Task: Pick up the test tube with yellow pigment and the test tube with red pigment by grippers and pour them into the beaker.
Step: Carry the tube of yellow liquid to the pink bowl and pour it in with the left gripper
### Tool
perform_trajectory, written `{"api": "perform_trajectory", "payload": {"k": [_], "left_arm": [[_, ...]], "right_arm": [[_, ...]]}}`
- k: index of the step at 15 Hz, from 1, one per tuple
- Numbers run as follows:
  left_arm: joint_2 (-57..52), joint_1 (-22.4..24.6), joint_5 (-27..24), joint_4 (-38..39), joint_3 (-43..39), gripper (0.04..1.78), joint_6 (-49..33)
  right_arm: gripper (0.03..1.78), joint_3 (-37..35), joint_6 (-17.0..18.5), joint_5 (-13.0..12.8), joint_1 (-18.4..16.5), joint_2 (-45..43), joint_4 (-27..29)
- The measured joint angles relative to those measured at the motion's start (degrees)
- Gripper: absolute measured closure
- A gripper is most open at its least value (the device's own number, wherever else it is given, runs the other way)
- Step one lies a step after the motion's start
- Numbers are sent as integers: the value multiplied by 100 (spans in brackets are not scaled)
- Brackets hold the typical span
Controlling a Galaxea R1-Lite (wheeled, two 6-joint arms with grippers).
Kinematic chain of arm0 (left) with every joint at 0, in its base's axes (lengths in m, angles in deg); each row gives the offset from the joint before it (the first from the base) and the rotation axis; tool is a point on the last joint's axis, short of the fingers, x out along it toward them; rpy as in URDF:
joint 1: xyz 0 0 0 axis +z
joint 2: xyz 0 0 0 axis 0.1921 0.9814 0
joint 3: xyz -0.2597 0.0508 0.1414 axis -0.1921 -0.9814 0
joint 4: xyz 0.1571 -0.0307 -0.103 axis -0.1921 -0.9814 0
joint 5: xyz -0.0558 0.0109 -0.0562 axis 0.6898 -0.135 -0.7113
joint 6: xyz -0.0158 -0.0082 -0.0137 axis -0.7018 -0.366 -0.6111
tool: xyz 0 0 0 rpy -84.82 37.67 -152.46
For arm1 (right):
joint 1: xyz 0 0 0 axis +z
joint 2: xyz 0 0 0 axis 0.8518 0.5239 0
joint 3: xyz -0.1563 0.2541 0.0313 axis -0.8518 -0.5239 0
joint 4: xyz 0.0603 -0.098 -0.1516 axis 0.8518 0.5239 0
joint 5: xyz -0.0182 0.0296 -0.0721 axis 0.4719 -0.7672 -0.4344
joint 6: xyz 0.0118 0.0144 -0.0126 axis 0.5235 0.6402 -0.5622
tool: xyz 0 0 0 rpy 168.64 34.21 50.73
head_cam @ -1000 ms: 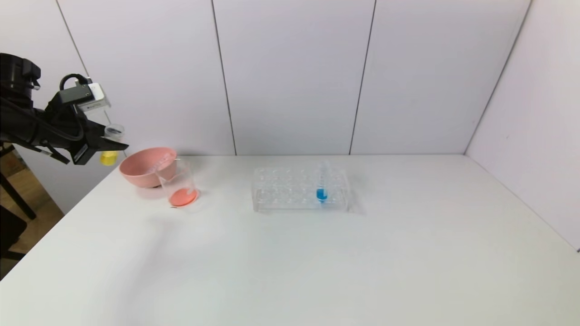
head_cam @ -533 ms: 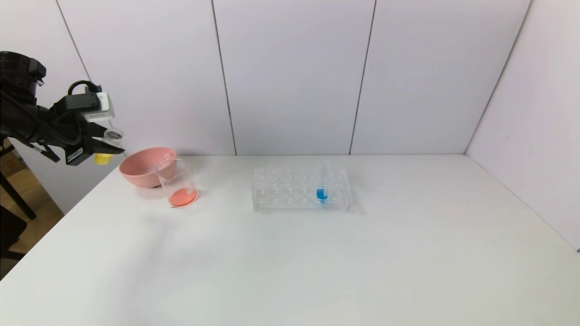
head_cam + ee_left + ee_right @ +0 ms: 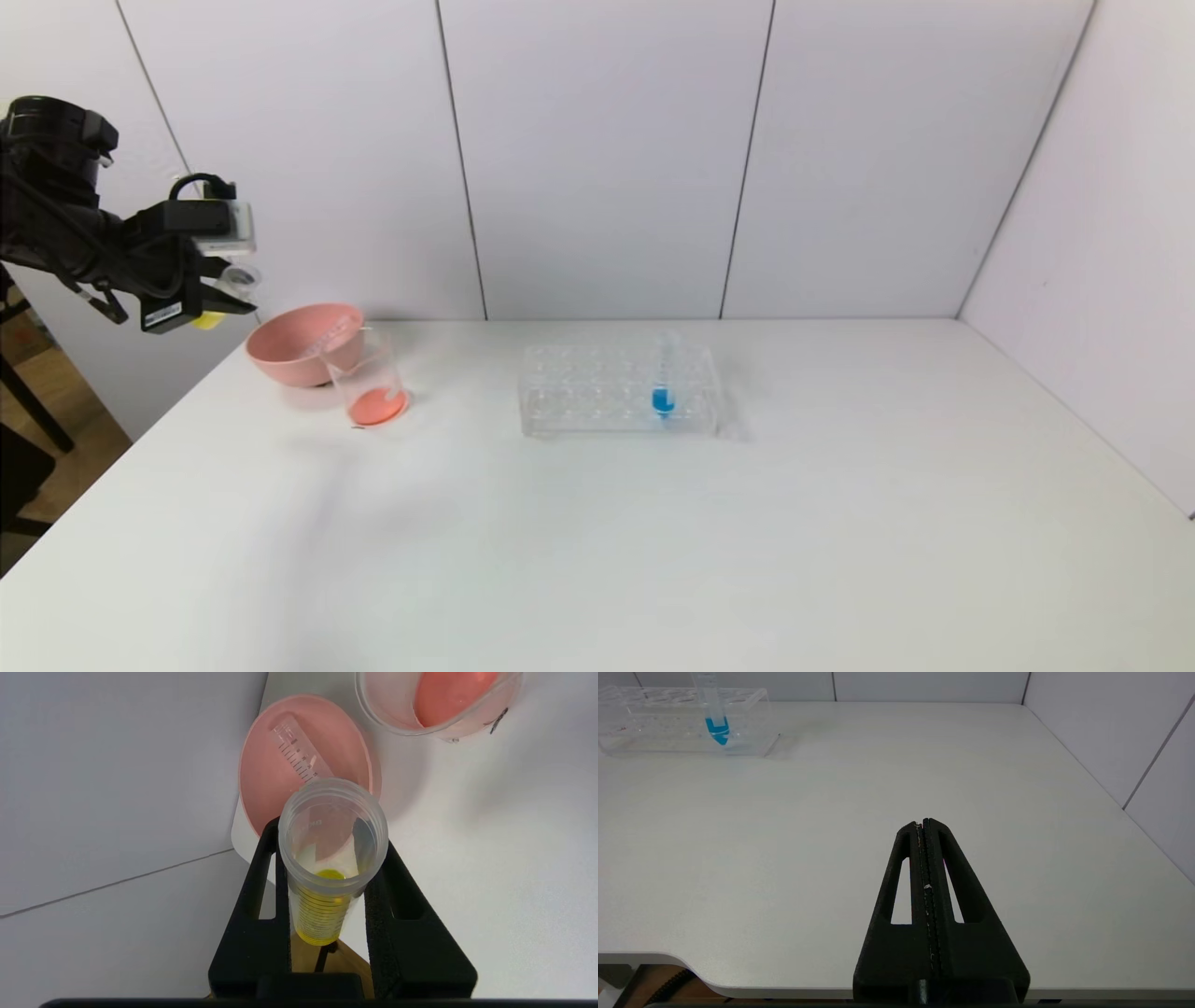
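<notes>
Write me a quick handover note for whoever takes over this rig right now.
Left end effector: shut on the test tube with yellow pigment, raised off the table's left edge to the left of the pink bowl; yellow liquid is in the tube.
Right end effector: shut, empty, parked over the table's near right part.
Beaker: in front of the bowl, holding red-orange liquid. An empty graduated tube lies in the bowl, so the red pour looks done.
Rack: holds only the blue tube.
Left: pour the yellow into the beaker.
</notes>
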Motion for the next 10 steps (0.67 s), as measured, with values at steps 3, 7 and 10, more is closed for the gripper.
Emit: {"api": "perform_trajectory", "payload": {"k": [3, 7, 10], "left_arm": [[66, -129, 5, -20, 78, 136, 80], [245, -243, 24, -205, 284, 136, 325], [316, -352, 241, -205, 332, 136, 621]], "right_arm": [[170, 0, -2, 2, 0, 0, 0], [170, 0, -2, 2, 0, 0, 0], [170, 0, 0, 0, 0, 0, 0]]}}
